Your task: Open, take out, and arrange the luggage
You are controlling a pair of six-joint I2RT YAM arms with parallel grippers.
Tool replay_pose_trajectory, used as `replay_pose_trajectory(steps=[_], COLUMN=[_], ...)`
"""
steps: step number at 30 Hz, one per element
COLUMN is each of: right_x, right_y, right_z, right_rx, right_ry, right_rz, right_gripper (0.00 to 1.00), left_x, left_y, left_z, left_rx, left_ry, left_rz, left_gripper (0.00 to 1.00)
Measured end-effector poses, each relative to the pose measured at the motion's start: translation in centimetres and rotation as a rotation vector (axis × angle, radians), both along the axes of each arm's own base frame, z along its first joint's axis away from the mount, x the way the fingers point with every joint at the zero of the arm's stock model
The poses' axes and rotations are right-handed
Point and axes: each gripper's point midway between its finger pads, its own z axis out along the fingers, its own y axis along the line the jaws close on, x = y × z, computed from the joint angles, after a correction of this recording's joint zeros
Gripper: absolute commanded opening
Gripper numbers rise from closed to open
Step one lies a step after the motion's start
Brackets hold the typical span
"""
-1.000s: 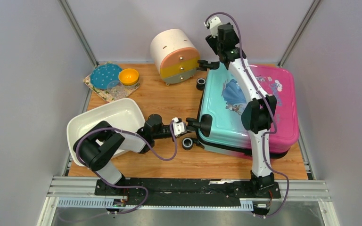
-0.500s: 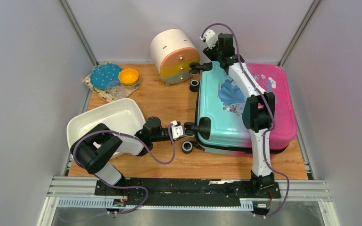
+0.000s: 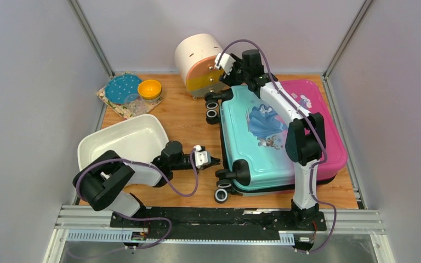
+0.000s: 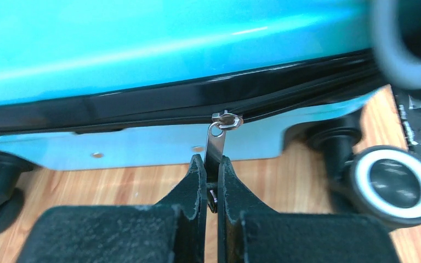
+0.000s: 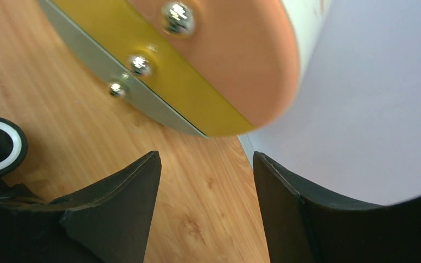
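While the left end effector [image 4: 210,167] stayed clamped on the zipper pull [image 4: 215,145], its arm drew back and the luggage [image 3: 241,142], still shut and flat on the tabletop [image 3: 186,118] right of centre, swivelled; unzipping probably barely begun. Farther back, right end effector [image 5: 205,164] hung open, empty, now swung over beside the cabinet [image 3: 197,55]

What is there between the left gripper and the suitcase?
Only the metal zipper pull, pinched by the left gripper, hooked to the suitcase; left wrist view.

Pale lilac walls [image 3: 33,82] enclose a wooden tabletop [image 3: 186,118].
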Motion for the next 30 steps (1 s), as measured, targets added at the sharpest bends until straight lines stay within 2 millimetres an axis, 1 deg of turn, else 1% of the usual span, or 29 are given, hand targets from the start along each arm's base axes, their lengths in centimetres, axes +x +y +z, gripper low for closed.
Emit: replay_pose_trajectory(steps=[4,6,10,13,17,19,20,22,23,24,26,30], right_x=[-2.1,-3.2,-3.8,-4.1,-4.8,-6.0,-7.1,-8.3,-9.0,-9.2,-9.2,-9.0], right_y=[2.6,3.7,3.8,3.8,4.1,3.9,3.9,4.8,5.6,5.9,6.2,6.3], right_z=[0.1,0.3,1.0,1.3,2.0,2.3,1.8,1.3,1.2,1.4,1.6,2.4], right_rx=[0.005,0.007,0.017,0.023,0.029,0.029,0.021,0.021,0.018,0.015,0.009,0.004], right_ry=[-0.008,-0.012,-0.049,-0.068,-0.085,-0.059,-0.02,0.012,0.019,0.016,0.011,-0.005], right_rz=[0.094,0.129,0.138,0.142,0.151,0.154,0.17,0.203,0.226,0.237,0.246,0.264], right_gripper=[0.67,0.66,0.66,0.66,0.66,0.66,0.66,0.66,0.66,0.66,0.66,0.66], left_x=[2.1,3.6,6.6,8.4,10.2,11.3,11.9,13.5,14.0,14.4,14.9,16.2], left_y=[1.4,2.2,3.3,3.9,4.8,5.9,6.5,8.4,8.9,9.4,9.6,9.1], left_z=[0.1,0.1,0.6,1.0,1.6,1.9,1.9,1.4,1.2,0.9,0.9,1.3], left_rx=[-0.009,-0.016,-0.034,-0.046,-0.064,-0.067,-0.065,-0.049,-0.043,-0.04,-0.042,-0.051], left_ry=[0.027,0.028,0.013,0.002,-0.019,-0.042,-0.052,-0.052,-0.061,-0.061,-0.072,-0.111], left_rz=[0.07,0.11,0.168,0.189,0.202,0.235,0.26,0.332,0.347,0.361,0.357,0.348], left_gripper=[0.0,0.0,0.0,0.0,0.0,0.0,0.0,0.0,0.0,0.0,0.0,0.0])
